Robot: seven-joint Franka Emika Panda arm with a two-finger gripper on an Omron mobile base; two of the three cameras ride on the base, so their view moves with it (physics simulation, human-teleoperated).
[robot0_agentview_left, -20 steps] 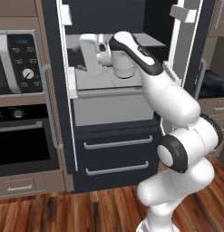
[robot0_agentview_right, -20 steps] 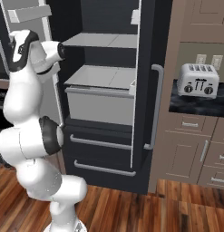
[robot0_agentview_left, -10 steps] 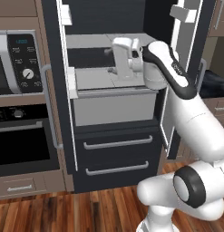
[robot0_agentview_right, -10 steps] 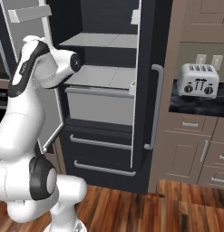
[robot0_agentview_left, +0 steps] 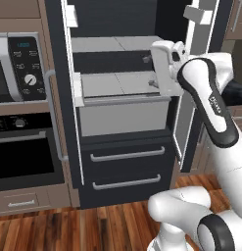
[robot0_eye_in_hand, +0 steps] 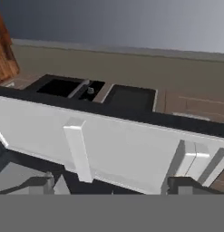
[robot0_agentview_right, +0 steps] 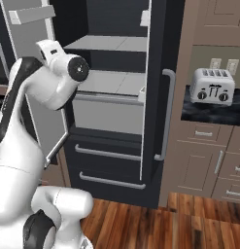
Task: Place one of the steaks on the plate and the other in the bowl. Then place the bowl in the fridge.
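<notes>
The fridge (robot0_agentview_left: pixel 123 162) stands with both doors swung wide, showing pale grey shelves (robot0_agentview_left: pixel 117 83) and two lower drawers. It also appears from the other side as the fridge (robot0_agentview_right: pixel 109 160). My gripper (robot0_agentview_left: pixel 150 71) hangs open in front of the right end of the middle shelf, with nothing between its fingers. In the hand view my gripper (robot0_eye_in_hand: pixel 113 186) faces a white ribbed door panel (robot0_eye_in_hand: pixel 113 149), its fingertips (robot0_eye_in_hand: pixel 183 183) spread apart. The steaks, the plate and the bowl are out of view.
A microwave (robot0_agentview_left: pixel 22 66) and a built-in oven (robot0_agentview_left: pixel 24 152) stand to the left of the fridge. A toaster (robot0_agentview_right: pixel 212 86) sits on a dark counter at the right, above wooden cabinets (robot0_agentview_right: pixel 204 165). The right fridge door (robot0_agentview_left: pixel 191 103) is close beside my arm.
My arm has swung to the right across the fridge opening, carrying the hand from the left part of the shelf to its right end. The jaws have stayed open.
</notes>
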